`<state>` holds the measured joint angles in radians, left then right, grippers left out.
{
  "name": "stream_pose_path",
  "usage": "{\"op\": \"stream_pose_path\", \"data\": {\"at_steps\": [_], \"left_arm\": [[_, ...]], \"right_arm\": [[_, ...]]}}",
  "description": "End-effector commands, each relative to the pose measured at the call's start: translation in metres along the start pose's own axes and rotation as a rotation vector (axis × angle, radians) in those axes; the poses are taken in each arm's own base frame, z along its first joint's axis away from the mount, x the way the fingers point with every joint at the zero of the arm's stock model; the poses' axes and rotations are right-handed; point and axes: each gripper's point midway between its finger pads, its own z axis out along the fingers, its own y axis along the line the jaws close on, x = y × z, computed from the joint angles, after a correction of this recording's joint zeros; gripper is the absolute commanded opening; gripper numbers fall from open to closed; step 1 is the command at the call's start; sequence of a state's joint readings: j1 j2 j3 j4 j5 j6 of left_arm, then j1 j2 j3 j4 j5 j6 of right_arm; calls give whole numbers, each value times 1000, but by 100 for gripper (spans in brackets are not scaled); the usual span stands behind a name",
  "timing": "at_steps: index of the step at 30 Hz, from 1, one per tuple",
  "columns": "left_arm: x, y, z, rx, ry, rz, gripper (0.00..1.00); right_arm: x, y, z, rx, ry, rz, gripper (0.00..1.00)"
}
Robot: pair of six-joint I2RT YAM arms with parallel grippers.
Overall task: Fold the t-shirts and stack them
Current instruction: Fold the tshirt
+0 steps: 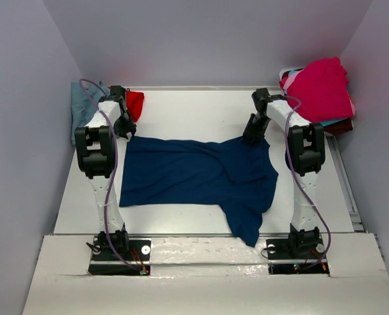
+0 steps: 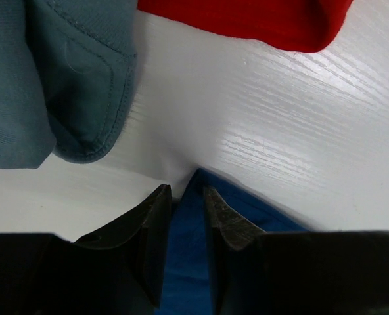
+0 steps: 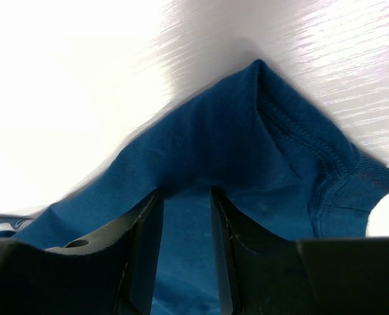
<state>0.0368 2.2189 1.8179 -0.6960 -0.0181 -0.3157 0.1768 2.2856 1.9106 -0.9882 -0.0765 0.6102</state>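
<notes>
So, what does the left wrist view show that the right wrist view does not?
Only the left wrist view: the grey-blue tee and the red tee, both lying apart from the left gripper. Only the right wrist view: a stitched seam on a raised fold, and the right gripper. Both: the navy tee between that view's gripper fingers, over the white table.

Top view gives you even, soft light, faint shadows only. Right wrist view: desk [image 3: 63, 98] blown out white at left. Left wrist view: streaky desk glare, left gripper [image 2: 186, 191] near-black.
</notes>
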Motion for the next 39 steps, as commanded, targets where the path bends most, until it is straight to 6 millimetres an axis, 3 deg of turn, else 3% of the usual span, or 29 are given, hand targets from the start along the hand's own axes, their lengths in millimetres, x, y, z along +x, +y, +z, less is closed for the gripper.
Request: {"op": "stream_pose_path", "data": {"at_steps": [1,20,24,29,39], "left_arm": [[2,6,5,-9,7,5,38],[1,-13,0,94,13,14,37],[0,-13,-6,100,4,14,28],[-2,-14,-18,111,-15,13,7],[-2,-17,-44,148,-49,3,6]], "right_arm": [[-6,3,-5,-16,-9,11,40],[-2,3,-2,-30,5,12,40],[-1,3,-1,-31,7,12,40],[-2,3,1,-30,11,9,40],[-4,-1,4,-24,13,15,40]]}}
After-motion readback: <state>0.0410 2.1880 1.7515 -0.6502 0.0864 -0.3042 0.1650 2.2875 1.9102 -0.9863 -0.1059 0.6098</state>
